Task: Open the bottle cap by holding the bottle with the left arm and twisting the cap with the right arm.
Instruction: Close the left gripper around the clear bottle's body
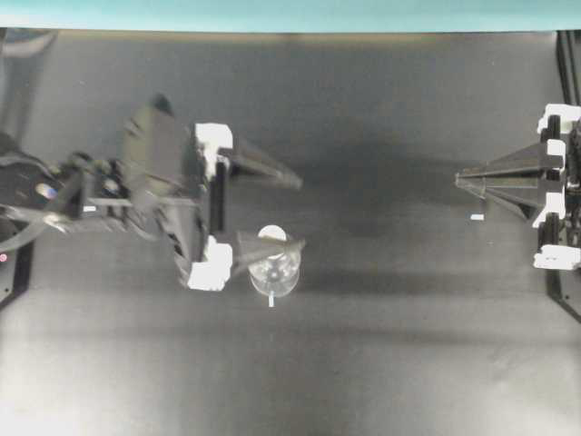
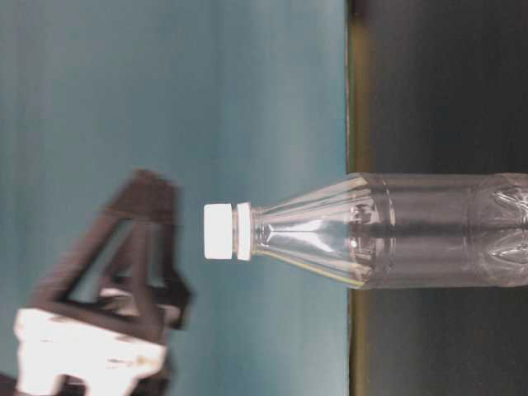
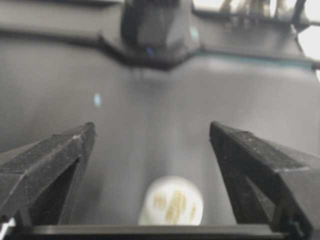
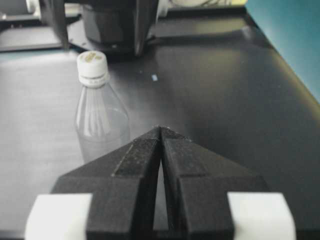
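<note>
Two jaws of the left pincer [image 1: 301, 213] stand spread wide, above the bottle [image 1: 274, 270], one finger crossing over its cap [image 3: 171, 207]. Best to shift sideways until the bottle sits between them, sink below the neck, then clamp the body. The right pincer [image 1: 459, 180] waits clenched and empty, well apart across the counter [image 1: 381, 363].

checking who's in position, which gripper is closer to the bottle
Left. The left gripper hovers open above the bottle, one finger overlapping it from overhead. The right gripper sits shut far off at the table's right edge.
</note>
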